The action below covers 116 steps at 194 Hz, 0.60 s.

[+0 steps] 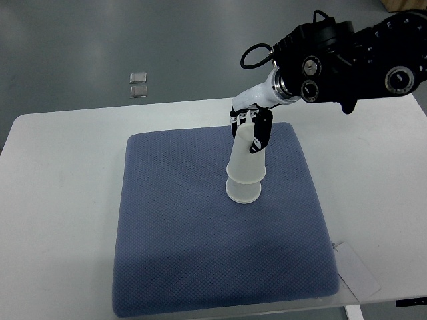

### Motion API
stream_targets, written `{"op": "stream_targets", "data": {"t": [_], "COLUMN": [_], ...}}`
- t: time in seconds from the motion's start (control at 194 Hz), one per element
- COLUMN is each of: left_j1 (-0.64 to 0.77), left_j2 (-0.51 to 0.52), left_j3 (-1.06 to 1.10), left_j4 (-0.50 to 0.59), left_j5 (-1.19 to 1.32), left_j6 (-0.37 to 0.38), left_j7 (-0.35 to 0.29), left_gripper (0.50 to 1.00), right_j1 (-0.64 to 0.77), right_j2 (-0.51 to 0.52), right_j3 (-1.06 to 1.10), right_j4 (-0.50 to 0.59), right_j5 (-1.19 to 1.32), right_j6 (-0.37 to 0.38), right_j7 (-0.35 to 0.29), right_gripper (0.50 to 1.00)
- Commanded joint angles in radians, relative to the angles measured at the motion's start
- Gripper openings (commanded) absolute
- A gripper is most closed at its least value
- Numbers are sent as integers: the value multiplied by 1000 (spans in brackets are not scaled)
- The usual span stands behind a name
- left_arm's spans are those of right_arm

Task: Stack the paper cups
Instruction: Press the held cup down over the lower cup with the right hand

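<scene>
Two white paper cups stand upside down near the middle of the blue mat (187, 253). The upper cup (245, 160) sits over the lower cup (243, 192), whose rim shows beneath it. My right hand (252, 130) comes in from the upper right on a black arm and has its fingers curled around the top of the upper cup. The left arm does not show.
The blue mat lies on a white table (60, 200). A white card (357, 270) rests by the mat's near right corner. Two small shiny squares (139, 84) lie on the grey floor beyond the table's far edge.
</scene>
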Motion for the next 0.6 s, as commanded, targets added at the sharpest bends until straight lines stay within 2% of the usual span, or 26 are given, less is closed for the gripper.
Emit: {"op": "stream_targets", "data": {"t": [0.0, 0.088, 0.175, 0.32, 0.469, 0.506, 0.593], "left_j1": [0, 0, 0, 0, 0, 0, 0], "left_j2": [0, 0, 0, 0, 0, 0, 0], "left_j3": [0, 0, 0, 0, 0, 0, 0], "left_j4": [0, 0, 0, 0, 0, 0, 0], "left_j5": [0, 0, 0, 0, 0, 0, 0], "left_j6": [0, 0, 0, 0, 0, 0, 0], "left_j7": [0, 0, 0, 0, -2, 0, 0], "left_gripper": [1000, 1000, 1000, 1000, 1000, 1000, 1000], "right_j1": [-8, -10, -10, -10, -10, -8, -8], "right_j2": [11, 14, 14, 14, 11, 11, 9], "right_j3": [-13, -14, -14, -14, -14, -14, -14], "right_j4": [0, 0, 0, -2, -2, -2, -2], "right_j5": [0, 0, 0, 0, 0, 0, 0], "right_j6": [-15, -19, -19, -17, -12, -12, -6], "right_j7": [1, 3, 4, 7, 7, 7, 7], "right_gripper": [607, 617, 648, 735, 799, 831, 860]}}
